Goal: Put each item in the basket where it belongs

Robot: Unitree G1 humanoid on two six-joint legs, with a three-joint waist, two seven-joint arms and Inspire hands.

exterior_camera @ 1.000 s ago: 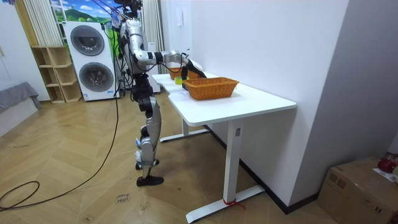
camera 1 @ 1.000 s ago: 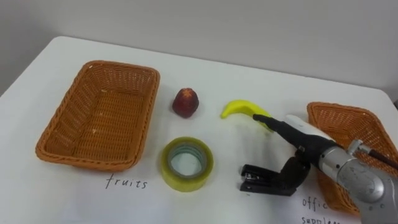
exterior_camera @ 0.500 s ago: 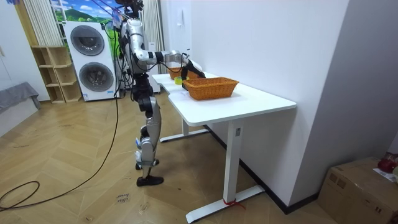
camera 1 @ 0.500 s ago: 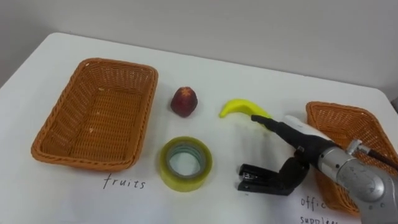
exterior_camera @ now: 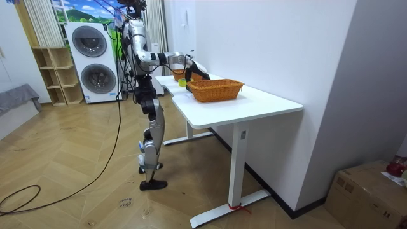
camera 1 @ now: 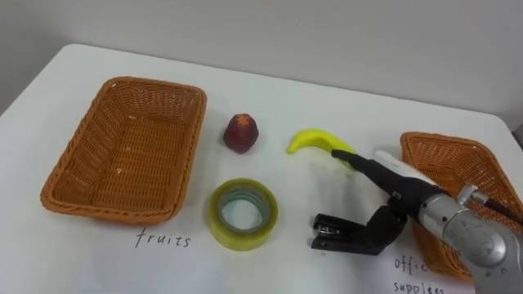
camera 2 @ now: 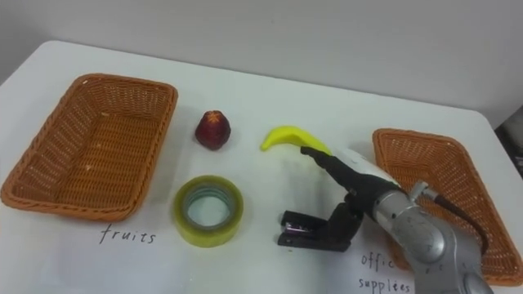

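red fruit [camera 1: 242, 133], banana [camera 1: 313, 142], tape roll [camera 1: 243, 238], black stapler [camera 1: 332, 233] between fruits basket [camera 1: 131, 147] and supplies basket [camera 1: 458, 161]

On a white bench [camera 1: 270, 98], the right hand [camera 1: 398, 189] is open at a black stapler [camera 1: 333, 233] beside a tape roll [camera 1: 242, 214]. A banana [camera 1: 315, 141] and a red fruit [camera 1: 241, 133] lie between the left wicker basket [camera 1: 69, 175] and the right wicker basket [camera 1: 458, 149].

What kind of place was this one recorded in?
Probably a home-style utility room or test flat: two stacked white washing machines stand by an open wooden shelf unit, the floor is herringbone wood parquet, and the robot works at a white desk.
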